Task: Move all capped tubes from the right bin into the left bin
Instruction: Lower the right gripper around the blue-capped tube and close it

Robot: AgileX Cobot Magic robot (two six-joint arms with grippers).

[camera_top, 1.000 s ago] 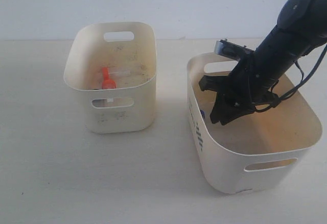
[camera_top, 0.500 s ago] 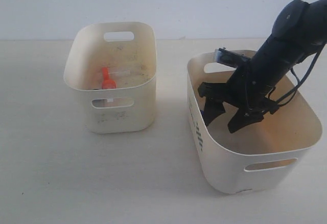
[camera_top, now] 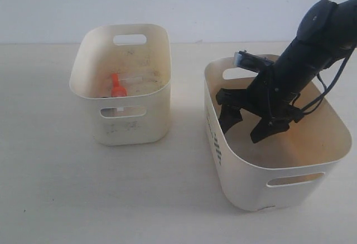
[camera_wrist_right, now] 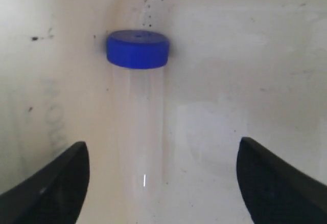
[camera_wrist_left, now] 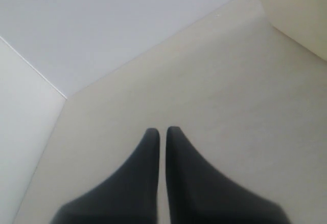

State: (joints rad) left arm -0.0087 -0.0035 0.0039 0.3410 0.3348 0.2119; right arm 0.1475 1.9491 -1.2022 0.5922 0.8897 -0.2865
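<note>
Inside the right bin [camera_top: 245, 177], the right gripper [camera_top: 244, 130] hangs with jaws spread wide, a blue-capped tube [camera_wrist_right: 139, 127] lying between them, untouched. The left gripper [camera_wrist_left: 162, 133] is pinched closed above the table [camera_wrist_left: 230, 106].

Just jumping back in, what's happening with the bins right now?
The right hand is down inside the larger cream plastic tub, open. A clear plastic tube with a dark blue cap lies on the tub floor between its fingers, not yet gripped. The smaller cream plastic tub already holds a clear tube with an orange cap. The left hand is shut and empty over the bare table.
</note>
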